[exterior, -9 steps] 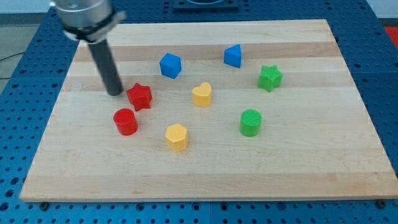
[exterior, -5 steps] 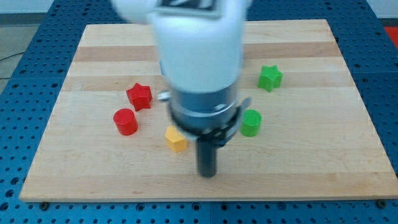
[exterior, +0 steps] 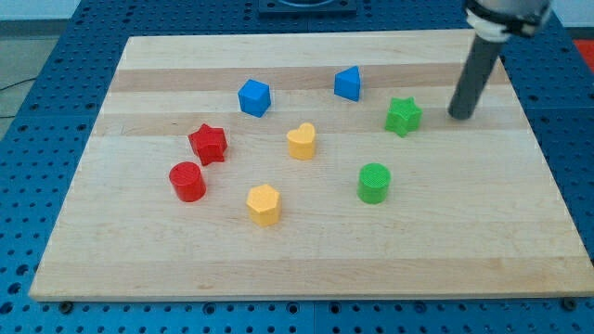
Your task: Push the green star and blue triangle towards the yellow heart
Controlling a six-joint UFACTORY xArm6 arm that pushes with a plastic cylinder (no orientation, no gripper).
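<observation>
Nearest the view's bottom on the wooden desk (exterior: pixel 139 260) sat a yellow hexagon block (exterior: pixel 264 204), with a red cylinder (exterior: pixel 187 181) to its left and a green cylinder (exterior: pixel 374 183) to its right. Further up stood a red star (exterior: pixel 209 144) and, mid-board, the yellow heart (exterior: pixel 301 141). The green star (exterior: pixel 403 116) lay to the heart's upper right, the blue triangle (exterior: pixel 348 83) beyond it, a blue cube (exterior: pixel 253 97) further left. The tip (exterior: pixel 459 115) (no fingers on this rod) stood just right of the green star, apart from it.
</observation>
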